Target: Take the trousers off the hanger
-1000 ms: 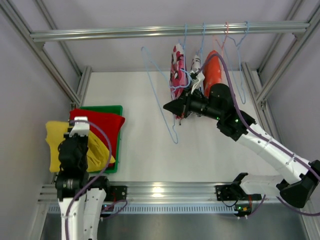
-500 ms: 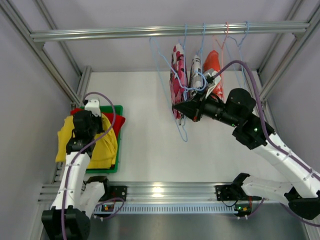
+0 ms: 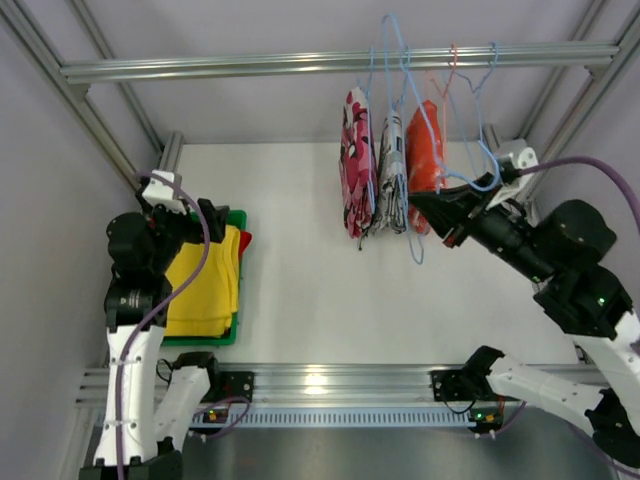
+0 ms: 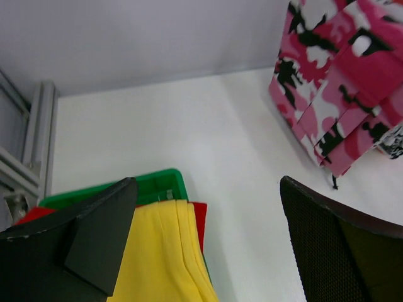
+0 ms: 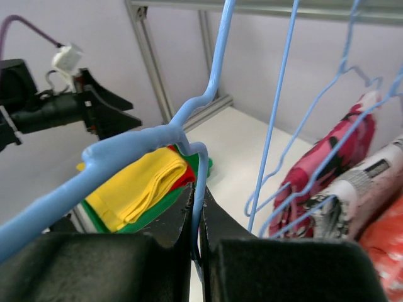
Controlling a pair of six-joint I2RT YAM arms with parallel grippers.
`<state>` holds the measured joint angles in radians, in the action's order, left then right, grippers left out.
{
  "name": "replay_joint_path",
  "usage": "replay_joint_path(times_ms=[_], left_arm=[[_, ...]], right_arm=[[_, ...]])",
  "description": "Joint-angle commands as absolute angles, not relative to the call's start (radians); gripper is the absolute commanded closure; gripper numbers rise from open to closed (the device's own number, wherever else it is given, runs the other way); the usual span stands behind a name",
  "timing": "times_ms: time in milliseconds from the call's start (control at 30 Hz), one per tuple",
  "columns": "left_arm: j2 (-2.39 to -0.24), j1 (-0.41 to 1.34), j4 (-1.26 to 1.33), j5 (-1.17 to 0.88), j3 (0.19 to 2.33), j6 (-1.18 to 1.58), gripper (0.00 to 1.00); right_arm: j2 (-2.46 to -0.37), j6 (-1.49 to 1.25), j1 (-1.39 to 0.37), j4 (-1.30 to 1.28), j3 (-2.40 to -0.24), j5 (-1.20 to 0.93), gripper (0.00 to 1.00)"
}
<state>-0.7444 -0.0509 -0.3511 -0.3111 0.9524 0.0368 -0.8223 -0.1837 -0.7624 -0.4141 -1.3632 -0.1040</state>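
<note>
Found the white tabletop (image 3: 300,260) boxed in by aluminium frame posts (image 3: 100,130) on the left and right, with a rail (image 3: 220,66) across the far side. Saw a broad stretch of white surface between the green tray (image 4: 157,184) at the left edge and the hanging clothes at centre-right, the two well apart.

Counted two arms and two grippers. Counted three garments draped on hangers along the rail, side by side and touching: a pink camouflage garment (image 3: 356,165), a grey-and-white printed garment (image 3: 393,170) and an orange-red garment (image 3: 424,150). Made out four hooks over the rail, three blue and one pinkish. Could not follow every thin wire through the crossings.

Noted one more hanger, a blue wire hanger (image 5: 135,145) with nothing on it, in the right gripper (image 5: 196,195). Saw its fingers pressed together on the wire with no gap visible, just beside the lower end of the orange-red garment in the overhead view.

Counted one tray holding two pairs. Saw yellow trousers (image 3: 205,285) folded flat on top and red trousers (image 4: 199,220) beneath, with only slivers of red showing at the tray's sides. Found neither pair on a hanger.

Located the left gripper (image 4: 208,182) above the tray's far end, fingers spread wide and gripping nothing, with yellow cloth visible below and between them.
</note>
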Motion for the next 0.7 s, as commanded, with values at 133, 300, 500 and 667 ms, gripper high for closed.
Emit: replay_joint_path(times_ms=[133,300,500,667], left_arm=[[-0.661,-0.051,-0.301,-0.482,1.017,-0.017,0.01],[-0.735,-0.051,-0.290,-0.489,1.055,0.038,0.01],[-0.801,-0.051,-0.201,-0.552,1.061,0.120,0.01],[-0.879,-0.051,-0.167,-0.569,1.086,0.160,0.01]], right_arm=[[-0.609,0.061,-0.669,-0.532,-1.365,0.051,1.00],[-0.477,0.117,-0.527,-0.648,-1.348,0.208,1.00],[-0.465,0.126,-0.422,-0.891,-1.446,0.290,1.00],[-0.563,0.100,-0.416,-1.073,-1.560,0.308,1.00]])
